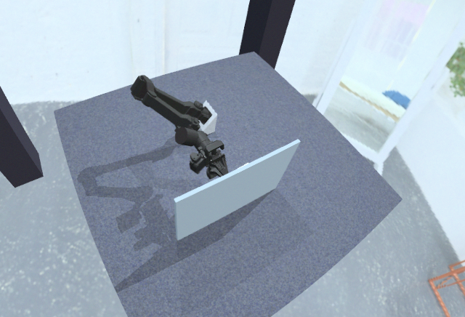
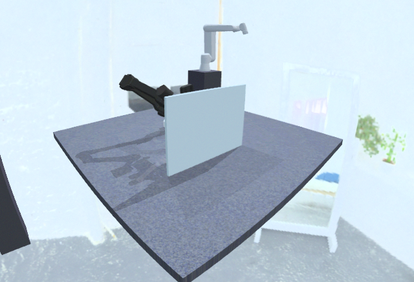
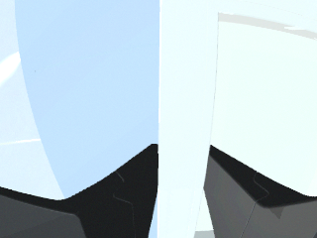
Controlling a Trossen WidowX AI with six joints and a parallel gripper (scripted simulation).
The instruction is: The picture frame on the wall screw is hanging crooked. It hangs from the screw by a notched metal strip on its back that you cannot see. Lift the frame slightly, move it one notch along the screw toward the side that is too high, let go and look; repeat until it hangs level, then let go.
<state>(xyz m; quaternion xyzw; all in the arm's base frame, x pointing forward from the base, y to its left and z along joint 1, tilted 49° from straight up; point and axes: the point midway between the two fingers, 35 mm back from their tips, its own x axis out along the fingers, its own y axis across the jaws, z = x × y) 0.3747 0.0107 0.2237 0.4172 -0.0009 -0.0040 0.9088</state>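
The upright wall panel [image 1: 235,198] [image 2: 205,128] shows its pale blue-grey back in the top and exterior views and hides nearly all of the picture frame. A small white sliver just behind its top edge in the top view may be part of the frame. In the wrist view a pale bar of the picture frame [image 3: 185,74] runs upright between the black fingers. My gripper [image 3: 180,154] is shut on that bar. In the top view the gripper reaches behind the panel; in the exterior view it is hidden. The screw, the notched strip and the frame's tilt cannot be seen.
The panel stands on a blue-grey table [image 1: 322,208] [image 2: 207,218]. My black arm [image 1: 165,107] [image 2: 143,90] comes from a white base [image 1: 211,126] behind the panel. A dark pedestal [image 1: 267,20] [image 2: 204,79] with a grey arm [image 2: 209,43] stands beyond the table.
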